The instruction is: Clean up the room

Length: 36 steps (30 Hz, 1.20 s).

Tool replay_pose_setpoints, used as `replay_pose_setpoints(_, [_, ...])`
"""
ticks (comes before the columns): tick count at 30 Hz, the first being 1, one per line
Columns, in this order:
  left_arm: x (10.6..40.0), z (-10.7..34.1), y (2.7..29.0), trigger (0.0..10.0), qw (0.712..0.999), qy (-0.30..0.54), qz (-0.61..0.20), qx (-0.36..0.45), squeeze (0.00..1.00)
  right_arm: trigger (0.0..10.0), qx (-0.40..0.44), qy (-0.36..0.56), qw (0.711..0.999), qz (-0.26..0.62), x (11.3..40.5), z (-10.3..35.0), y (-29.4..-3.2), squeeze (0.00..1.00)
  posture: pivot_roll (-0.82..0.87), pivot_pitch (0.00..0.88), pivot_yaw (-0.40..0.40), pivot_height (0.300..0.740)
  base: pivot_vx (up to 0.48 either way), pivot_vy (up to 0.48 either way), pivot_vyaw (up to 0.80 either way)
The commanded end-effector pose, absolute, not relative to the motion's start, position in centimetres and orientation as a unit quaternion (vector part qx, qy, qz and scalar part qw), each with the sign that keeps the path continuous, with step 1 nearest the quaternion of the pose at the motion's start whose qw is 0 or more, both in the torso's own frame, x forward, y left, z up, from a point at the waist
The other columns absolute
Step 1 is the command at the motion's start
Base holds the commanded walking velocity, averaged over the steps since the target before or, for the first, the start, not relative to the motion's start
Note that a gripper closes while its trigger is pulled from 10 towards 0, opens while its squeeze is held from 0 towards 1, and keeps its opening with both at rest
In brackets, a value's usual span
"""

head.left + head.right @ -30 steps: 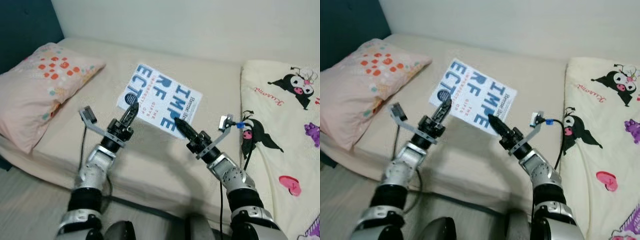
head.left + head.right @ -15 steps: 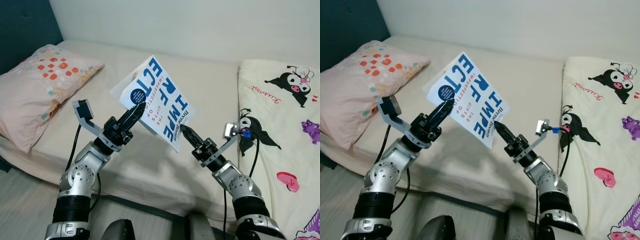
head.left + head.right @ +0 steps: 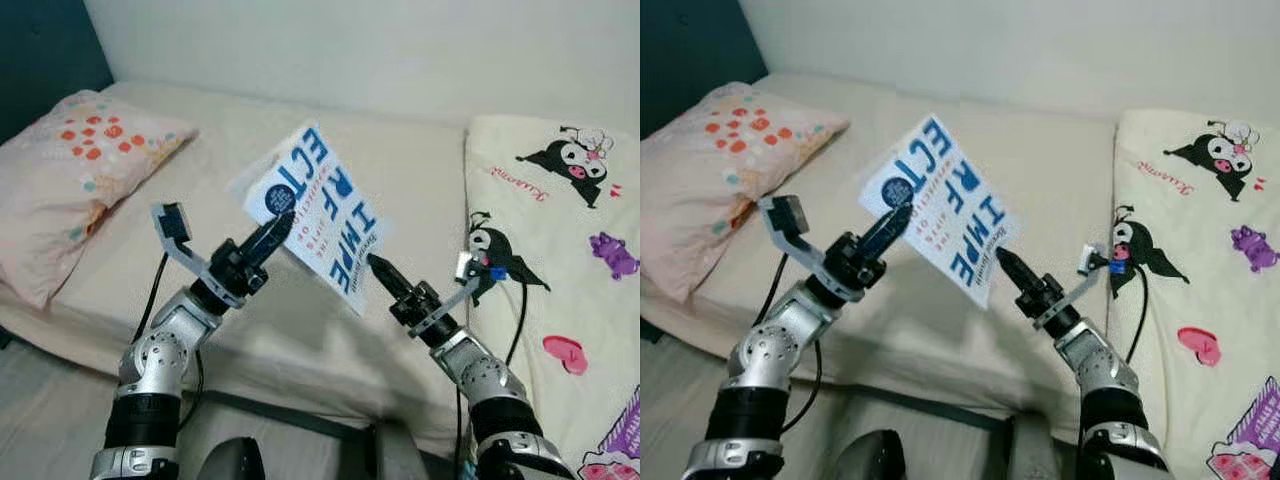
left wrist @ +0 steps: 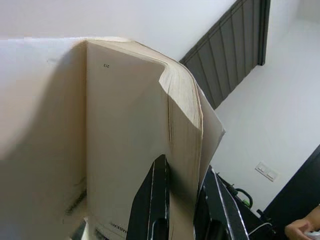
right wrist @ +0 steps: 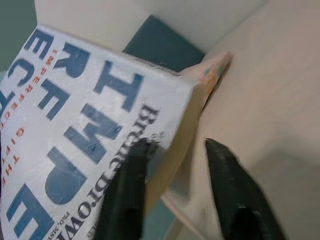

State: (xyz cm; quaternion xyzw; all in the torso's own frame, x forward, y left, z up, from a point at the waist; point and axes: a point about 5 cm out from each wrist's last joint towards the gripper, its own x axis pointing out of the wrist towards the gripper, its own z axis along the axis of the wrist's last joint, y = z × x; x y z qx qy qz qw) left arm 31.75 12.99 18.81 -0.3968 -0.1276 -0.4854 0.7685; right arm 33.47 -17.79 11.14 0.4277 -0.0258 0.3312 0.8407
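Bare mattress (image 3: 420,190) — pillow (image 3: 70,170) leftward

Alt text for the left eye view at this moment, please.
The left gripper holds a white book with blue lettering tilted above a beige bed. A pink pillow lies to the left, a cartoon-print blanket to the right.

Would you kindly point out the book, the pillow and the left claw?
book (image 3: 325,215), left eye view, middle of its front cover.
pillow (image 3: 70,170), left eye view, its patterned top.
left claw (image 3: 283,219), left eye view, between its fingertips.
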Motion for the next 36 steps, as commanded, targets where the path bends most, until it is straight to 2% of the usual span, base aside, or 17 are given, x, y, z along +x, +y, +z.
replay_pose_setpoints(1, [31.7, 18.9, 13.5, 0.0, 0.766, -0.135, -0.484, -0.401, 0.00, 10.0, 0.426, -0.032, 0.842, 0.329, 33.3, 11.2, -18.1, 1.00, -0.05, 0.131, -0.006, 0.605, 0.000, 0.000, 0.00])
replay_pose_setpoints(4, [31.6, 19.0, 13.8, 0.0, 0.763, -0.139, -0.483, -0.407, 0.00, 10.0, 0.415, -0.061, 0.832, 0.363, 32.4, 12.3, -19.1, 1.00, -0.05, 0.128, -0.006, 0.605, 0.000, 0.000, 0.00])
replay_pose_setpoints(12, [31.5, 19.1, 13.6, 0.0, 0.754, -0.138, -0.491, -0.415, 0.00, 10.0, 0.407, -0.085, 0.835, 0.359, 32.3, 13.1, -20.3, 1.00, -0.05, 0.127, -0.004, 0.605, 0.000, 0.000, 0.00])
replay_pose_setpoints(13, [31.2, 19.2, 13.3, 0.0, 0.746, -0.136, -0.504, -0.414, 0.00, 10.0, 0.404, -0.097, 0.832, 0.367, 32.3, 13.6, -20.5, 1.00, -0.05, 0.129, 0.000, 0.605, 0.000, 0.000, 0.00])
replay_pose_setpoints(16, [30.9, 19.3, 13.0, 0.0, 0.739, -0.133, -0.516, -0.414, 0.00, 10.0, 0.401, -0.108, 0.827, 0.380, 32.4, 14.2, -20.5, 1.00, -0.05, 0.130, 0.002, 0.605, 0.000, 0.000, 0.00])
replay_pose_setpoints(18, [30.3, 19.5, 12.4, 0.0, 0.724, -0.128, -0.536, -0.415, 0.00, 10.0, 0.391, -0.118, 0.817, 0.407, 32.5, 15.3, -20.1, 1.00, -0.05, 0.131, 0.002, 0.605, 0.000, 0.000, 0.00])
replay_pose_setpoints(27, [29.5, 19.7, 11.7, 0.0, 0.704, -0.125, -0.557, -0.422, 0.00, 10.0, 0.372, -0.098, 0.819, 0.425, 32.7, 15.6, -19.6, 1.00, -0.05, 0.132, -0.001, 0.605, 0.000, 0.000, 0.00])
replay_pose_setpoints(28, [29.3, 19.8, 11.4, 0.0, 0.697, -0.126, -0.564, -0.426, 0.00, 10.0, 0.363, -0.047, 0.831, 0.419, 32.9, 14.5, -18.9, 0.00, -0.05, 0.132, -0.002, 0.605, 0.000, 0.000, 0.00])
replay_pose_setpoints(29, [29.3, 19.8, 11.4, 0.0, 0.697, -0.126, -0.564, -0.426, 0.00, 10.0, 0.363, -0.047, 0.831, 0.419, 32.9, 14.5, -18.9, 0.00, -0.05, 0.132, -0.002, 0.605, 0.000, 0.000, 0.00])
replay_pose_setpoints(31, [29.1, 20.1, 10.9, 0.0, 0.688, -0.127, -0.570, -0.431, 0.00, 10.0, 0.355, 0.013, 0.836, 0.419, 32.8, 12.9, -17.9, 0.00, -0.05, 0.133, -0.002, 0.605, 0.000, 0.000, 0.00])
replay_pose_setpoints(34, [29.1, 20.2, 10.7, 0.0, 0.685, -0.128, -0.571, -0.433, 0.00, 10.0, 0.357, 0.024, 0.832, 0.424, 32.6, 12.6, -17.6, 0.00, -0.05, 0.133, -0.002, 0.605, 0.000, 0.000, 0.00])
replay_pose_setpoints(36, [29.1, 20.4, 10.7, 0.0, 0.682, -0.131, -0.572, -0.436, 0.00, 10.0, 0.366, 0.023, 0.820, 0.440, 32.1, 12.5, -17.3, 0.00, -0.05, 0.134, 0.000, 0.605, 0.000, 0.000, 0.00])
